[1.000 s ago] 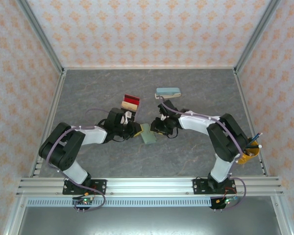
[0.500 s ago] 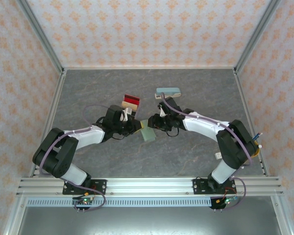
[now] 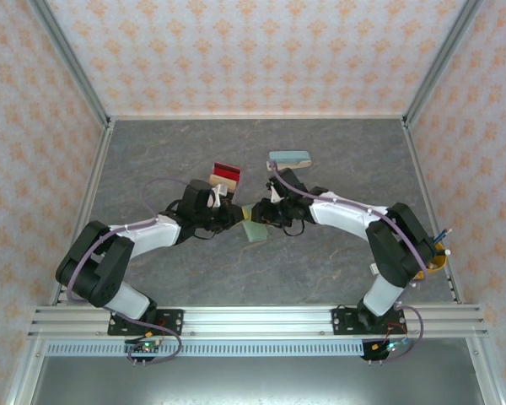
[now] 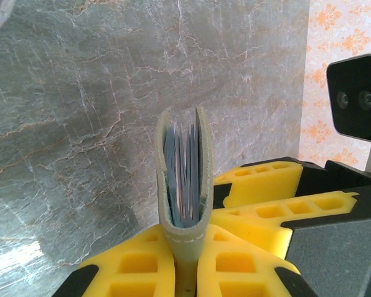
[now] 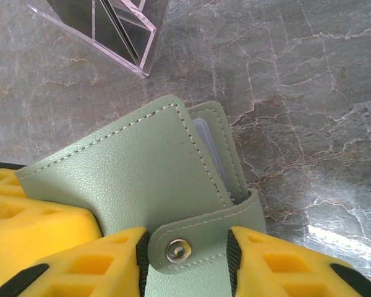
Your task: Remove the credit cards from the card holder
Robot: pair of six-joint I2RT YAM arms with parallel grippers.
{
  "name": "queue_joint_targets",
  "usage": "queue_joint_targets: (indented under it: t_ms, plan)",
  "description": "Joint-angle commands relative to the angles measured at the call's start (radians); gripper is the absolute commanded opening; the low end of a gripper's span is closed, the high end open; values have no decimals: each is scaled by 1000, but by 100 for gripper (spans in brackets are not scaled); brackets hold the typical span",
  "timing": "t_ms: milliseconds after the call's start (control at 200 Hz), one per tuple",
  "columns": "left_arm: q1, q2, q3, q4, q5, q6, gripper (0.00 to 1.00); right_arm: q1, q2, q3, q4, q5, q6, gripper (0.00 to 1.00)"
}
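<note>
The sage-green card holder sits between my two grippers at mid-table. My left gripper is shut on its spine, so the left wrist view sees it edge-on, with the thin edges of the plastic sleeves packed between the two panels. My right gripper is open. Its yellow fingers stand on either side of the snap strap, which is still fastened over the holder's front panel. The left pad touches the tab's rounded end. A pale sleeve edge peeks from the holder's open side.
A clear acrylic stand stands just behind the holder, with a red card and a tan card at it. A teal oblong case lies further back. A yellow cup of pens stands behind the right arm's elbow.
Both grippers have shifted slightly toward the back with the card holder between them. The right gripper has moved in over the strap and its jaws are still open.
</note>
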Motion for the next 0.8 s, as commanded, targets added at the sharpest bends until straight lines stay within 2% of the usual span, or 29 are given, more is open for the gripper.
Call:
queue_joint_targets:
  t_ms: [0, 215, 340, 631, 796]
  plan:
    - [-9, -35, 33, 24, -12, 8, 0, 5, 22, 39, -74, 69, -24, 35]
    - [-11, -73, 30, -25, -67, 28, 0, 6, 47, 39, -114, 143, -9, 11]
    - [-11, -99, 29, -67, -107, 41, 0, 6, 36, 25, -107, 188, 25, 0]
    - [-12, -93, 37, -96, -106, 55, 0, 5, 4, 29, -151, 306, 67, 0]
    - [-11, -76, 51, -139, -99, 80, 0, 1, 32, 43, -112, 225, 62, 26]
